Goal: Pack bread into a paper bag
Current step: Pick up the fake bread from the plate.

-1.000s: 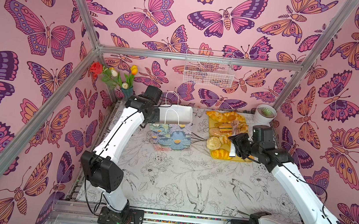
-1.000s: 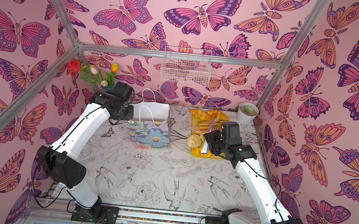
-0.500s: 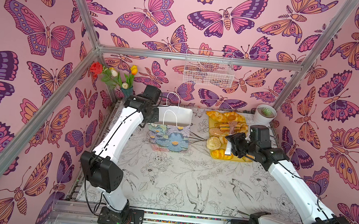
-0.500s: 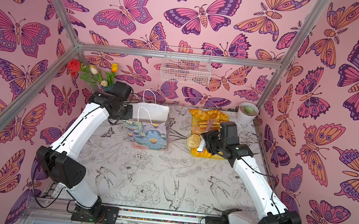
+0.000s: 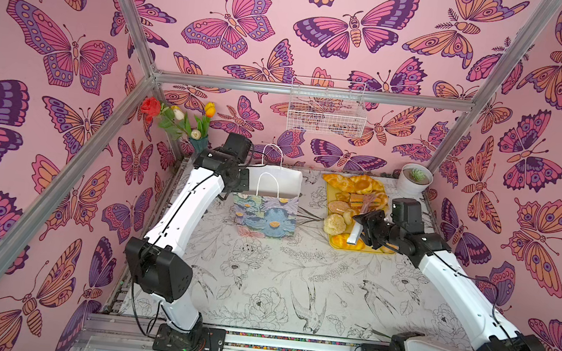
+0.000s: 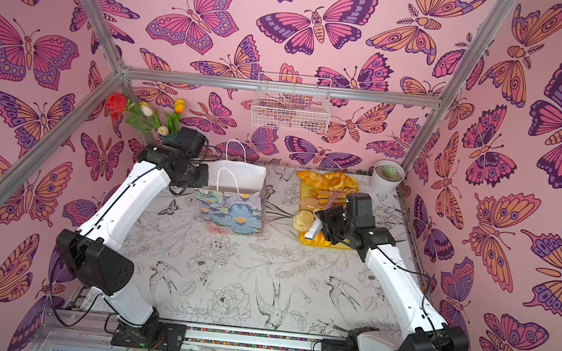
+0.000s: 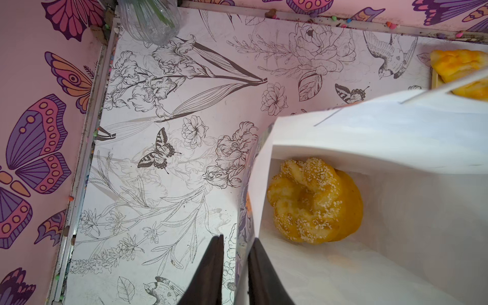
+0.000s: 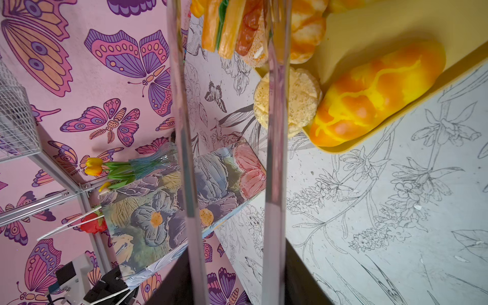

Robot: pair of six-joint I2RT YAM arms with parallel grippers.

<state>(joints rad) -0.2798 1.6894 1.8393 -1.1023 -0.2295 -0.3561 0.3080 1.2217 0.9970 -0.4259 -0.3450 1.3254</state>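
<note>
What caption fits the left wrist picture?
The left hand grips the paper bag; a seeded ring pastry lies inside.

Left hand point(image 7: 237, 239) nearly closed, arm stretched forward; right hand point(image 5: 357, 225) parted, holding tongs, wrist angled down.

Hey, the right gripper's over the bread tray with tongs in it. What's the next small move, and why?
Probably lower the right gripper's tongs onto the round seeded roll and close. Its jaws hold open tongs beside that roll, while the left gripper pinches the wall of the paper bag, with one ring pastry already inside.
</note>
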